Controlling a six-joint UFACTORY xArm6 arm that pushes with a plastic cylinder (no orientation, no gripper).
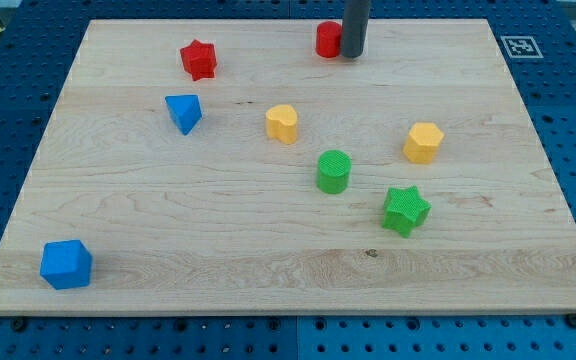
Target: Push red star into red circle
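The red star (198, 59) lies near the view's top left on the wooden board (148, 250). The red circle (328, 39) stands at the view's top centre, partly hidden by my rod. My tip (353, 55) rests on the board right beside the red circle, on its right side, touching or nearly touching it. The red star is well to the left of the tip, with bare board between it and the red circle.
A blue triangle (184, 112), a yellow heart (282, 123), a green circle (334, 171), a green star (405, 210), a yellow hexagon (423, 142) and a blue cube (66, 264) lie on the board. A marker tag (519, 46) sits off the top right corner.
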